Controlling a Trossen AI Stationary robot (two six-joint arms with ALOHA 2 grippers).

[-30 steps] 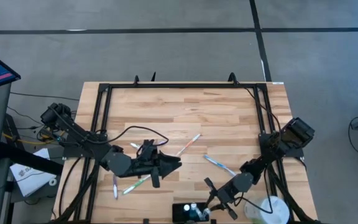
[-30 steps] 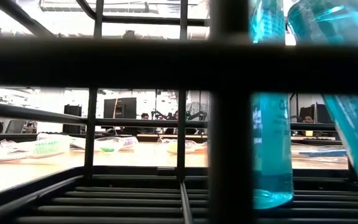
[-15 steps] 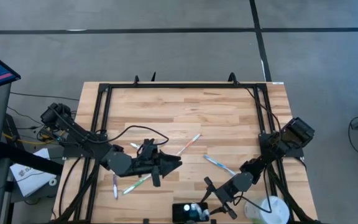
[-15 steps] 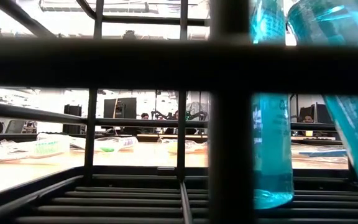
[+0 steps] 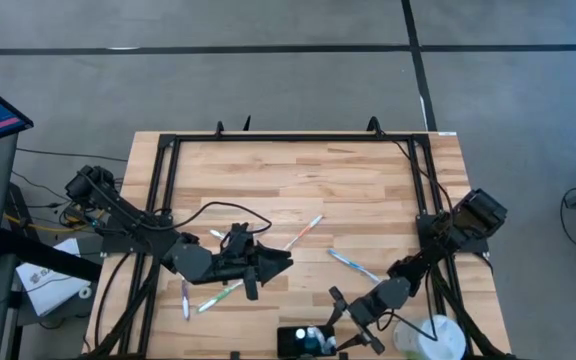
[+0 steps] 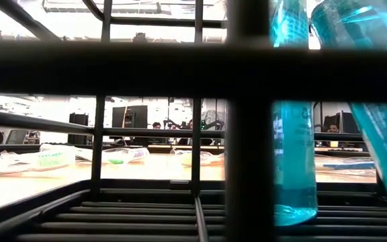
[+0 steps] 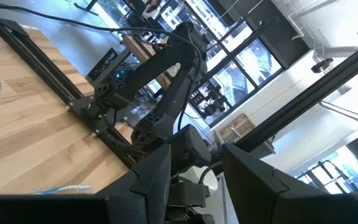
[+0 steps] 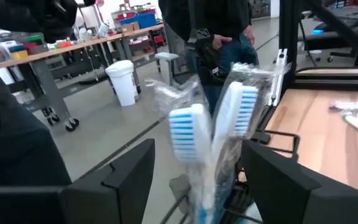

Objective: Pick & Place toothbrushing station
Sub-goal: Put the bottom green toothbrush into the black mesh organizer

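1. The toothbrushing station point(image 5: 306, 342), a low black holder, sits at the near edge of the desk point(image 5: 348, 190), just left of the white round cup point(image 5: 430, 338). It already carries items: blue-and-white brush heads in clear wrappers point(image 8: 211, 127) stand up in it, and the low view looks out through its bars past a blue bottle point(image 6: 294, 128).

2. The right hand point(image 5: 353, 325) hangs just beside the station. Its fingers point(image 8: 114, 180) stand apart on either side of the wrapped brushes, clamping nothing (it looks like a release, though that is my reading).

3. The left hand point(image 5: 286, 262) rests over the middle-left of the desk, its fingers point(image 7: 151, 180) partly apart with nothing visible between them.

4. Work left: several toothbrushes still lie loose on the wood. One lies near the middle point(image 5: 305, 231), one to the right of it point(image 5: 351, 263), and a couple point(image 5: 215, 297) lie beside the left arm.

5. So I judge the task partly done, with some brushes stowed and four or so yet to be carried over.
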